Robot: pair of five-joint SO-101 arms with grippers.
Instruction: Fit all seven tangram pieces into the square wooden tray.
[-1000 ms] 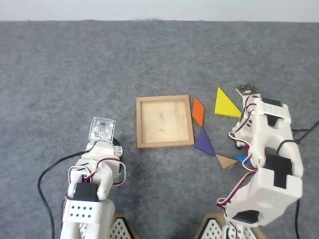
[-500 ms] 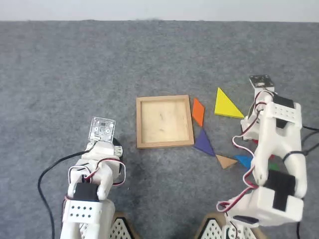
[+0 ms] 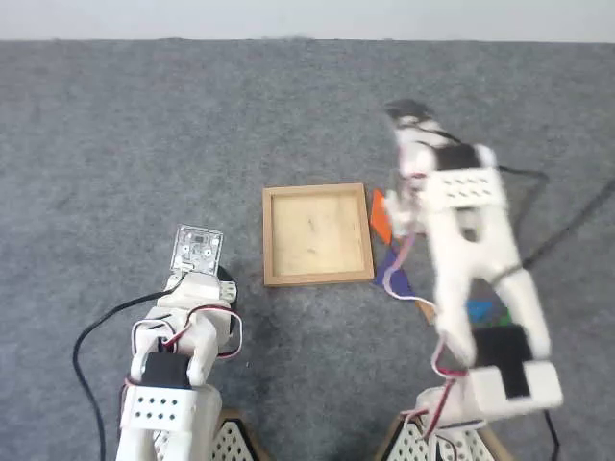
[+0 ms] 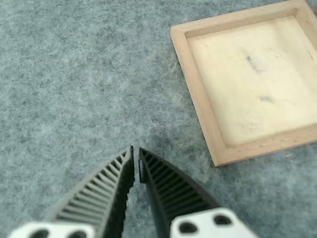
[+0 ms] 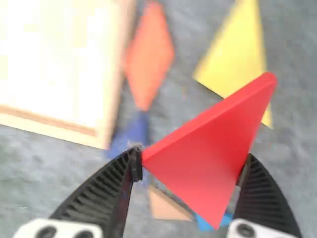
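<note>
The square wooden tray lies mid-table with its floor bare. My right gripper is shut on a red triangle and holds it above the loose pieces just right of the tray. Below it lie an orange parallelogram, a yellow triangle, a purple triangle and a tan triangle. The right arm covers the yellow piece in the high view. My left gripper is shut with nothing in it, low over the carpet near the tray's front left corner.
A blue piece and a green piece lie to the right, partly under the right arm. The orange parallelogram and purple triangle sit close to the tray's right rim. Grey carpet stretches left and far.
The right arm has swung left and toward the far side, from beside the pieces to above them near the tray's right edge. The left arm has not moved.
</note>
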